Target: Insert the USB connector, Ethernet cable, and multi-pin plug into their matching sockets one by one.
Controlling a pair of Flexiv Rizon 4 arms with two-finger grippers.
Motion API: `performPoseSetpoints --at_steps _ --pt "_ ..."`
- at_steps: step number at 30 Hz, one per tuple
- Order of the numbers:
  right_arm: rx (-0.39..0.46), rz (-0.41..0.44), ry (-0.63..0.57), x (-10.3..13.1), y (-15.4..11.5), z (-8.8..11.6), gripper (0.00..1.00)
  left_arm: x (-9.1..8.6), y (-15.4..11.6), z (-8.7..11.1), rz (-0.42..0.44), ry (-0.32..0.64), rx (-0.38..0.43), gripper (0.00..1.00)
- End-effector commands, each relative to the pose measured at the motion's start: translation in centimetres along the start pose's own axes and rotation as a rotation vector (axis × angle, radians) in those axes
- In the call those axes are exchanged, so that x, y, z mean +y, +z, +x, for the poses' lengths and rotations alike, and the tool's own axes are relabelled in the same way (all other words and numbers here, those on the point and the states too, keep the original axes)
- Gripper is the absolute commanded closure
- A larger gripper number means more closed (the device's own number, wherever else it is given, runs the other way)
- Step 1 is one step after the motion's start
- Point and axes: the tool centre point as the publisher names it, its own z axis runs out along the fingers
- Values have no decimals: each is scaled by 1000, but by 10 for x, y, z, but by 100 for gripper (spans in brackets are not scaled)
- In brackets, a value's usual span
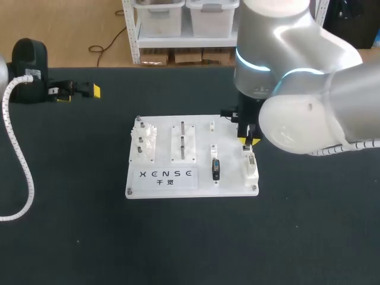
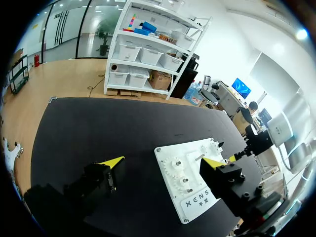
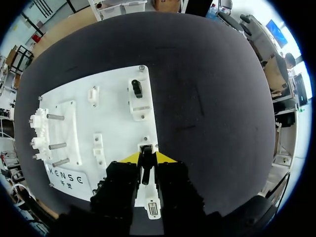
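Observation:
A white board (image 1: 228,133) (image 3: 113,113) (image 2: 170,153) with several sockets lies mid-table. My right gripper (image 1: 248,142) (image 3: 147,159) hangs over the board's right edge, shut on a narrow dark plug (image 3: 145,168) held upright between its yellow tips. Just under it is a white socket block (image 1: 251,165) (image 3: 152,208) with a small multi-pin face. A black connector (image 1: 215,169) (image 3: 137,89) sits in a white holder nearer the board's middle. My left gripper (image 1: 80,92) (image 2: 163,163) is far off at the table's left, open and holding nothing.
On the board's left side stand white gears on posts (image 1: 144,141) and a plate with metal pegs (image 1: 182,139). The black tabletop (image 1: 190,237) surrounds the board. A white ribbed cable (image 1: 21,154) from my left arm trails over the table's left side.

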Motion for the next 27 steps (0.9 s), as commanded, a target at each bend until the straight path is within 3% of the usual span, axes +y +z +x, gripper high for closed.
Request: performPoseSetpoints --at_steps 1,27 --pt "2 3 2 1 2 -1 100 0 0 0 0 0 0 0" --pt "26 17 21 0 13 -3 100 0 0 0 0 0 0 0"
